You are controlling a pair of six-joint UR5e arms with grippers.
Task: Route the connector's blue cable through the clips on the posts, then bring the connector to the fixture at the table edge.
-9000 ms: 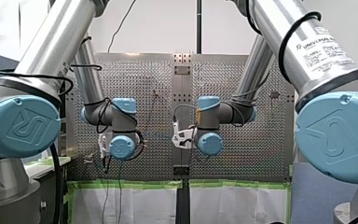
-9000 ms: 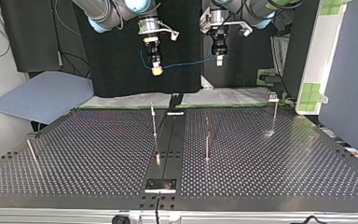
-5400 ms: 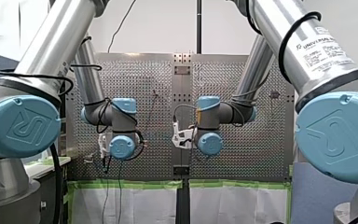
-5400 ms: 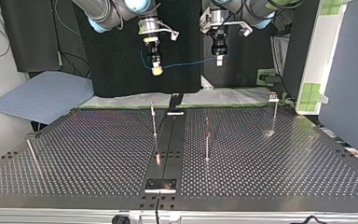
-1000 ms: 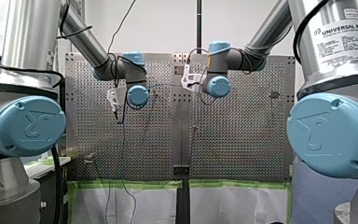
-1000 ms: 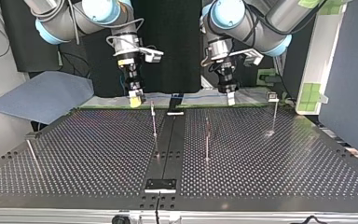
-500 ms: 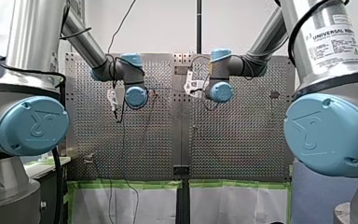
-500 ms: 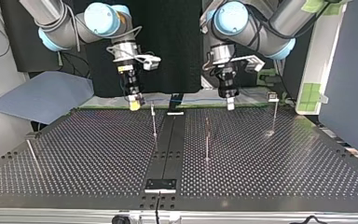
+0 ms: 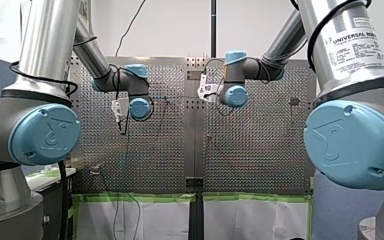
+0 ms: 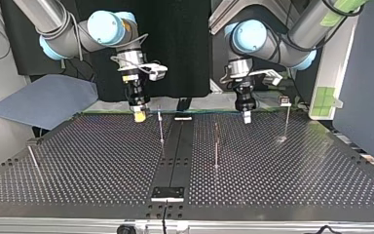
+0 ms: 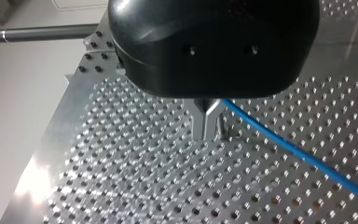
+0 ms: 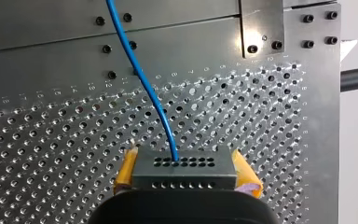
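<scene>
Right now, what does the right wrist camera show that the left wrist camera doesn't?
Only the right wrist view: the dark connector clamped between my right jaws' yellow pads, the blue cable plugged into it. Only the left wrist view: my left jaws' metal fingers pinched on that cable. Both: the cable and the perforated table.

One white label (image 9: 354, 42) on the silver tube (image 9: 360, 70) of my right arm reads "UNIVERSAL ROBOTS" — the smaller lines beneath are too fine to read. The big blue joint caps (image 9: 45, 135) bear an embossed logo — its letters are unclear.
</scene>
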